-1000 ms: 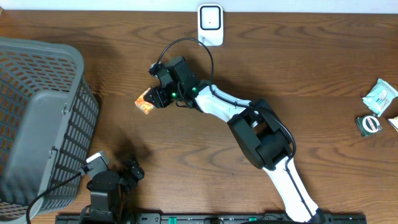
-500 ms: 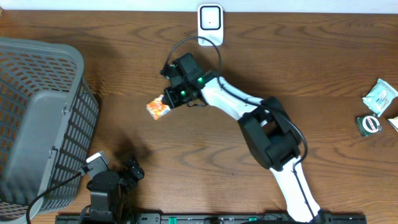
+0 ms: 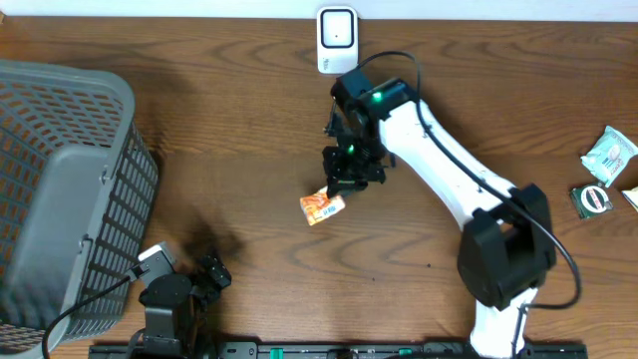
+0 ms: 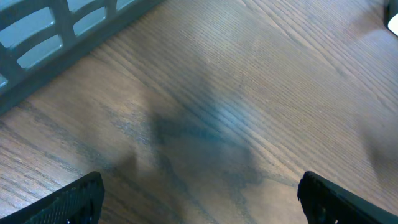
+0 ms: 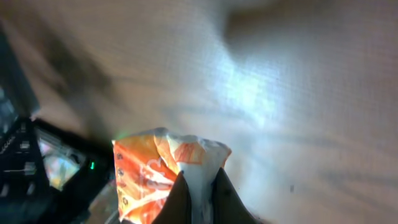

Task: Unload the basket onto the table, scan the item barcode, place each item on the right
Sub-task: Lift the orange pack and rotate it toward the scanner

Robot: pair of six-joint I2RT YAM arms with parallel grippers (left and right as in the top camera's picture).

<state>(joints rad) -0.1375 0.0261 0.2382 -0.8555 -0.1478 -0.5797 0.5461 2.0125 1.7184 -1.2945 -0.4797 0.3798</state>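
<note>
The orange packet [image 3: 321, 206] is pinched by its top edge in the clenched right gripper [image 3: 342, 185], over the wooden table [image 3: 249, 120] and well in front of the white scanner [image 3: 337, 40], on the arms' side of it. Much farther from the scanner, by the grey basket [image 3: 60, 189], the left gripper [image 3: 211, 271] rests spread wide, holding nothing.

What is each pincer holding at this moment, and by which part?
The right pincer is shut on the orange packet, pinching its white edge at one end. The left pincer stands open and holds nothing.
</note>
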